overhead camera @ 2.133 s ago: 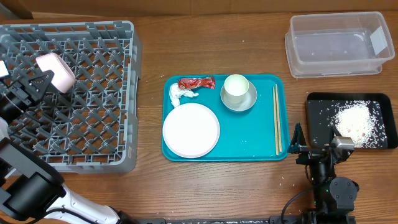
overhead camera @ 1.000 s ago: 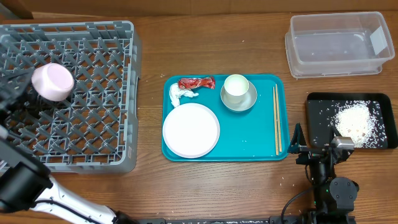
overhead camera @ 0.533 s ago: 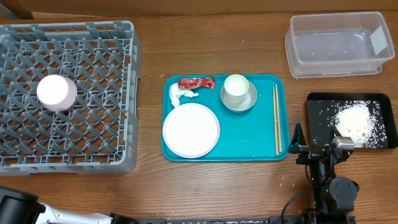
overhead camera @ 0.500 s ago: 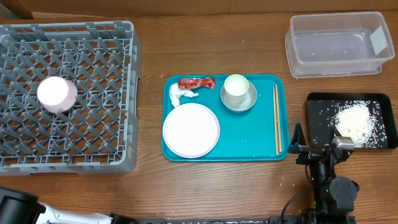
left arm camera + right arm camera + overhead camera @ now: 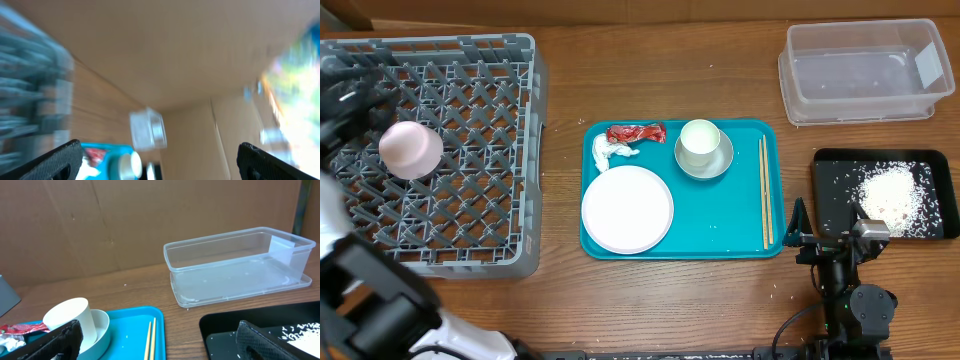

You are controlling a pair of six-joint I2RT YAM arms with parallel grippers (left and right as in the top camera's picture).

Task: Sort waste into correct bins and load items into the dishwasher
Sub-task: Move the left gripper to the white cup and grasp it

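The rack occupied the left part of the table. The teal tray lay at table centre, well apart from the rack. The clear tub stood at the far right corner and held no waste. A black tray lay on the near side of the tub and carried a heap of white grains.

The left gripper was open, with both fingers spread wide and nothing between them. Its wrist view was motion-blurred. In the overhead view, the left arm was a blur over the left edge of the rack. The right gripper was also open and empty. It hung well above the table at the near right, just beside the black tray.

The white plate lay flat on the near left part of the teal tray. A round pink dish sat in the left part of the rack. The bowl stood at the far middle of the tray, with the cup inside it. Chopsticks lay along the right side of the tray. The wrapper and the tissue lay on the tray's far left corner, touching each other.
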